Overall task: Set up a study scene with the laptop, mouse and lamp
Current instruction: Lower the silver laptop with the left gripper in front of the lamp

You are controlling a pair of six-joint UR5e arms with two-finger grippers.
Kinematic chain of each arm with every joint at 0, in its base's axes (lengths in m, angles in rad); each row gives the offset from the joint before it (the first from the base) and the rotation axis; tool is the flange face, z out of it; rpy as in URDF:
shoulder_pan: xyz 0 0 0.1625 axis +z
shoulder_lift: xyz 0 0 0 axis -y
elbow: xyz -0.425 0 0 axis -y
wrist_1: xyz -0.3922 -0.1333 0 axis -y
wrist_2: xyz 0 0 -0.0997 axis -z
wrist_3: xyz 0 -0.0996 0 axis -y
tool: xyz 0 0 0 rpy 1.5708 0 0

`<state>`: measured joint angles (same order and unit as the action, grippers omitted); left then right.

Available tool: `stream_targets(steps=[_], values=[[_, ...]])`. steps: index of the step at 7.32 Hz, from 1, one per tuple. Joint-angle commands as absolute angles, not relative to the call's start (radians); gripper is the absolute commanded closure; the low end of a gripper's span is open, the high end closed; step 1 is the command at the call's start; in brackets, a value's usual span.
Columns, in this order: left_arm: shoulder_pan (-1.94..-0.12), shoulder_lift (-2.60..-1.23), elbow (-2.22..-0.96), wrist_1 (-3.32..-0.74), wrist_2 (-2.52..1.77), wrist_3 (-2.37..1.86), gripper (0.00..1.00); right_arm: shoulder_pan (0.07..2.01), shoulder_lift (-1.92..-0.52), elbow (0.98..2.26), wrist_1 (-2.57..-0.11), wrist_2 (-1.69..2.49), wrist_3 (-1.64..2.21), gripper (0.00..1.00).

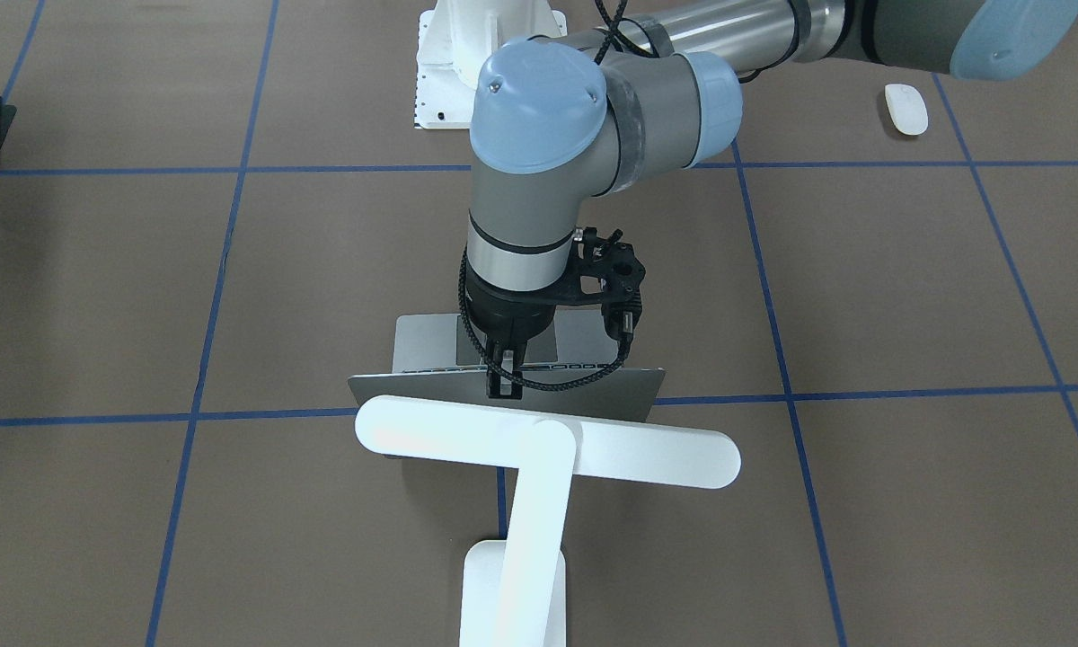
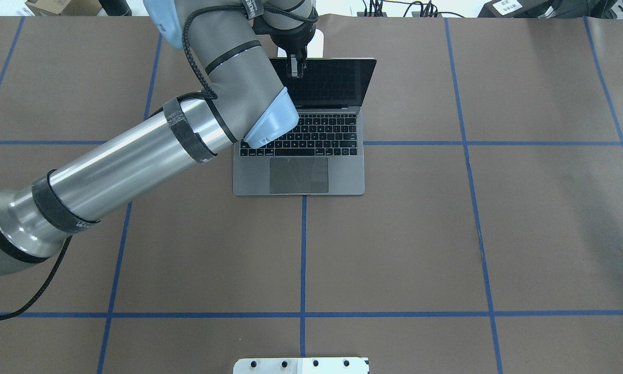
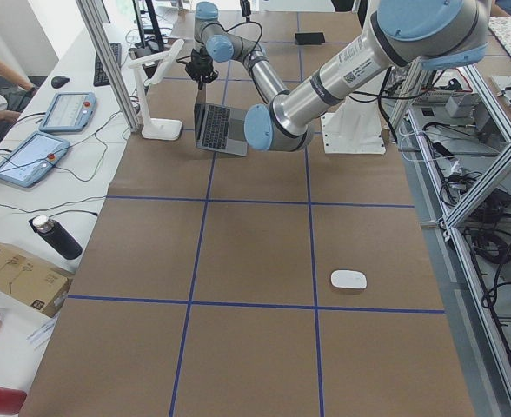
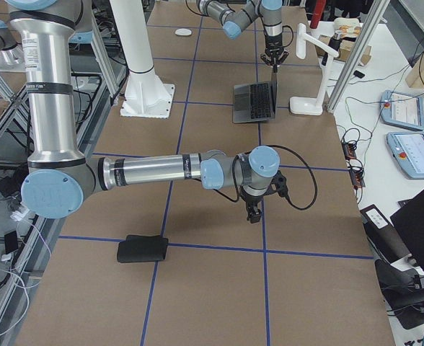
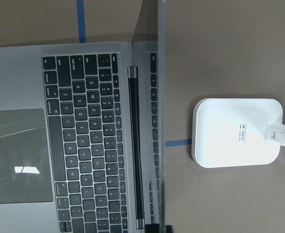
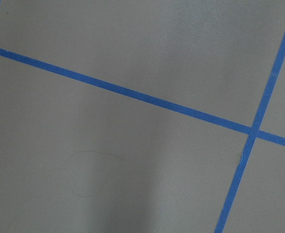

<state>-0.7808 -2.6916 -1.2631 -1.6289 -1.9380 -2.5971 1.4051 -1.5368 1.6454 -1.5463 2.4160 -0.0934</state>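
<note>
The table (image 2: 446,234) holds the laptop (image 2: 298,176), which is open with its keyboard toward the robot and its lid upright. The lamp (image 1: 539,449) stands just behind the laptop's lid. The mouse (image 1: 905,109) lies well apart from the laptop, off to the robot's left. The left gripper (image 1: 501,385) is pinched on the top edge of the laptop's lid. The right gripper (image 4: 254,213) hangs above the table well to the laptop's right; I cannot tell whether it is clenched or released.
</note>
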Motion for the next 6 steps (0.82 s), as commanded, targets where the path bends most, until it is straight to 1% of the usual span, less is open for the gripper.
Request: stream_targets(steps=[1, 3, 4, 5, 6], values=[[-0.782, -2.692, -1.246, -1.646, -1.931, -2.603, 1.00, 1.405, -1.537, 1.644, -1.546, 2.416, -0.094, 0.00], [-0.793, -2.692, -1.243, -1.647, -1.931, -2.605, 1.00, 1.405, -1.537, 1.644, -1.546, 2.416, -0.094, 0.00], [-0.793, -2.692, -1.243, -1.649, -1.931, -2.603, 0.65, 1.405, -1.537, 1.644, -1.546, 2.416, -0.094, 0.00], [-0.793, -2.692, -1.243, -1.648, -1.933, -2.603, 0.52, 1.405, -1.537, 1.644, -1.546, 2.415, -0.094, 0.00], [-0.793, -2.688, -1.243, -1.647, -1.933, -2.600, 0.36, 1.405, -1.537, 1.643, -1.546, 2.416, -0.094, 0.00]])
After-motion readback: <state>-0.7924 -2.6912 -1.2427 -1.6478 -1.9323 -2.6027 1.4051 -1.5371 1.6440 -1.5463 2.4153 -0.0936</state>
